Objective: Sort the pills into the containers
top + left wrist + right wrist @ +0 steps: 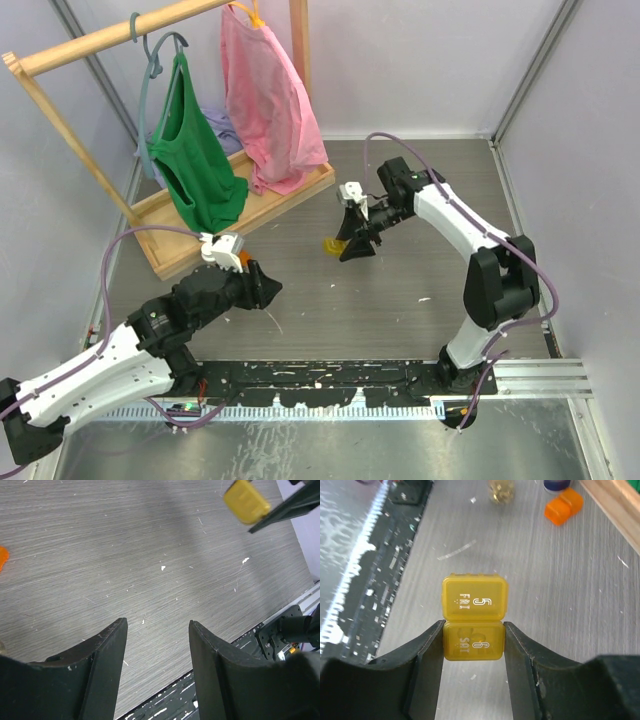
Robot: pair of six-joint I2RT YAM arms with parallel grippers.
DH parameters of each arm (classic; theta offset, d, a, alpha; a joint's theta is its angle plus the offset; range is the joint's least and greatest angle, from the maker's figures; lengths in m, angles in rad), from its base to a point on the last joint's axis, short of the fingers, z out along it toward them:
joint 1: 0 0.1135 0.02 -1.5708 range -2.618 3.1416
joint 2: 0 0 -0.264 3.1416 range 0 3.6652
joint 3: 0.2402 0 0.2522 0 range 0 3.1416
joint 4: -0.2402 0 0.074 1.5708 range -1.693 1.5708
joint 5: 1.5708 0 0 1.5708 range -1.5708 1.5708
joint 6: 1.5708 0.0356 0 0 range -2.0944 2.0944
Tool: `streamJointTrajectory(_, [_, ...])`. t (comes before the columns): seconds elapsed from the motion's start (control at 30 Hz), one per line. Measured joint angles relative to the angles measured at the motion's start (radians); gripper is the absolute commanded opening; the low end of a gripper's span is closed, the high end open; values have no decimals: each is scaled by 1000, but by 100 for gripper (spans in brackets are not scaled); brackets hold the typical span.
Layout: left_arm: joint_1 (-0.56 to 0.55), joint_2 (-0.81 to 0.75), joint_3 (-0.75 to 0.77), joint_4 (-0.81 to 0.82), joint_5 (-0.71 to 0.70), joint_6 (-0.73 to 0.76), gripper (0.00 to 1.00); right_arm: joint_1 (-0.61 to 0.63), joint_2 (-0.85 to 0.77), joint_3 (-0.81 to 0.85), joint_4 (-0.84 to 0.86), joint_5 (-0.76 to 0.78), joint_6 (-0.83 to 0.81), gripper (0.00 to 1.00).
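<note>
Lids closed on yellow pill box (475, 600), contents unseen; right pincer (474, 628) clamps its SAT cell; left pincer (157, 625) released, empty

text on: small see-through yellow plastic pill box (474, 617) with two square cells joined together | upper cell (475, 597) lid: white letters FRI and a big white 5 | lower cell (473, 645) lid: white letters SAT and a big white 6 | how it reads: letters and numbers lie turned sideways in the right wrist view
</note>
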Motion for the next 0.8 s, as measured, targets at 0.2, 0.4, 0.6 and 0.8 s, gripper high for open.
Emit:
streamJointTrajectory(0.2, [0, -5, 0, 15, 17, -3, 55, 6, -134, -3, 12, -44, 109, 19])
streamJointTrajectory(0.4, [0, -5, 0, 90, 54, -26, 57, 43, -312, -1, 132, 233, 177, 19])
streamJointTrajectory(0.6, [0, 28, 30, 151, 83, -33, 57, 105, -319, 64, 143, 545, 105, 19])
streamJointTrajectory(0.8, [0, 71, 61, 186, 97, -31, 58, 179, -319, 89, 148, 833, 12, 20])
